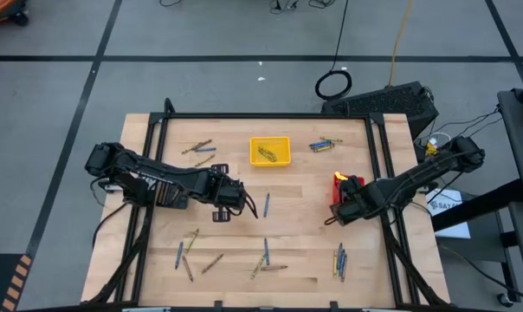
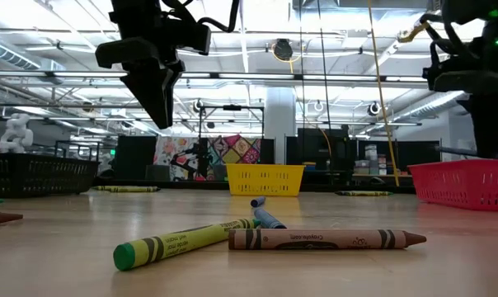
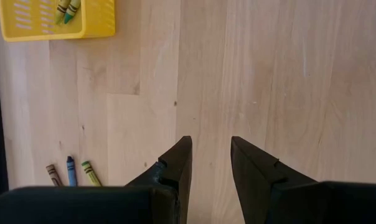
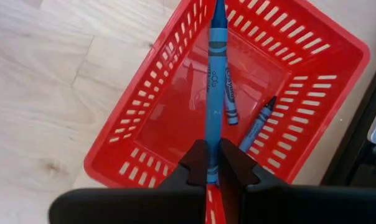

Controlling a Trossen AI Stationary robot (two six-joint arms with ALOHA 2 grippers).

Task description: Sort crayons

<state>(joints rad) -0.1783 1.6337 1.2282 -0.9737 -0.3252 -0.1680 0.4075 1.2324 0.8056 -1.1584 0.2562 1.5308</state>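
Over the red basket, the right gripper clamps one blue crayon pointing straight out past its fingertips; two more blue crayons lie inside. Mid-table, the left gripper hangs with fingers apart, holding nothing.

The right gripper hangs over the table's right side, fingers pinched together. The left gripper hovers above the middle, fingers parted, holding nothing.
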